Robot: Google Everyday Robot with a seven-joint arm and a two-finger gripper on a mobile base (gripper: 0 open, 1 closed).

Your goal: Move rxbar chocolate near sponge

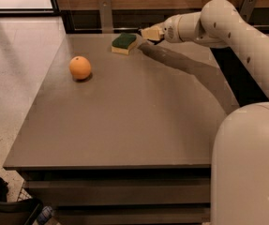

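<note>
The sponge [124, 42], dark green on top over pale yellow foam, lies at the far edge of the grey table [124, 116]. My gripper [149, 33] hovers just right of the sponge, a little above the table top, at the end of the white arm that reaches in from the right. The rxbar chocolate is held in my gripper; its dark wrapper shows at the fingers.
A round orange fruit [80, 67] sits on the table's left side. A dark wood wall with metal posts [105, 13] runs behind the table. The robot's white body [249, 168] fills the lower right. Pale floor [17, 60] lies to the left.
</note>
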